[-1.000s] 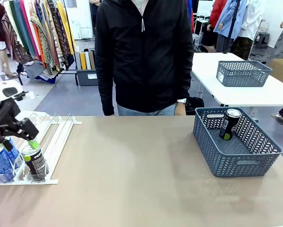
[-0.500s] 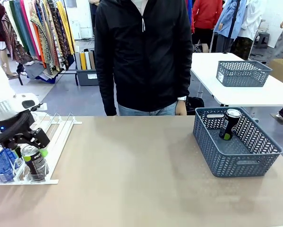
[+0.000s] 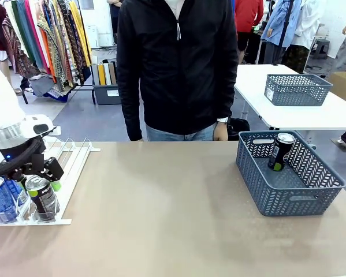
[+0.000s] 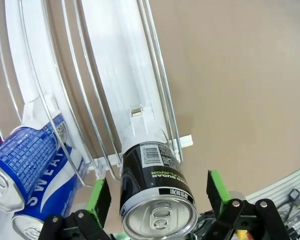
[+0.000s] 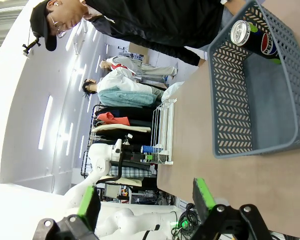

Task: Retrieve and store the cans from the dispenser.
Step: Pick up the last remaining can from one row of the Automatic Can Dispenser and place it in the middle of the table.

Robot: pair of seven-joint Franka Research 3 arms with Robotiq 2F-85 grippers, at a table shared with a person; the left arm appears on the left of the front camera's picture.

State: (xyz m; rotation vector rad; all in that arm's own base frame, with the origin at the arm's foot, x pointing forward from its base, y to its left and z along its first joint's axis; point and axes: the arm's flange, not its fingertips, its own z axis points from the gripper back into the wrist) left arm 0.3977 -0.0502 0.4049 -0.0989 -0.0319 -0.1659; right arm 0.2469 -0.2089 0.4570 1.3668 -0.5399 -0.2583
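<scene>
At the low front end of the white dispenser (image 3: 69, 158) stands a black can (image 3: 43, 199), with blue cans (image 3: 0, 199) in the lanes beside it. My left gripper (image 3: 43, 187) is open and straddles the black can's top. In the left wrist view the black can (image 4: 155, 192) sits between the green pads (image 4: 217, 186), a small gap on each side, and the blue cans (image 4: 32, 165) lie to its left. Another black can (image 3: 281, 151) leans inside the grey basket (image 3: 265, 190). My right gripper (image 5: 144, 200) is open, with nothing between its fingers, well back from the basket (image 5: 250, 145).
A person in a black jacket (image 3: 175, 69) stands at the far side of the table, hands down. The wide tabletop (image 3: 161, 208) lies bare between dispenser and basket. A second grey basket (image 3: 297, 89) sits on another table behind.
My left gripper has come down and settled around the top of the black can, staying open. The cans and the basket have not moved.
</scene>
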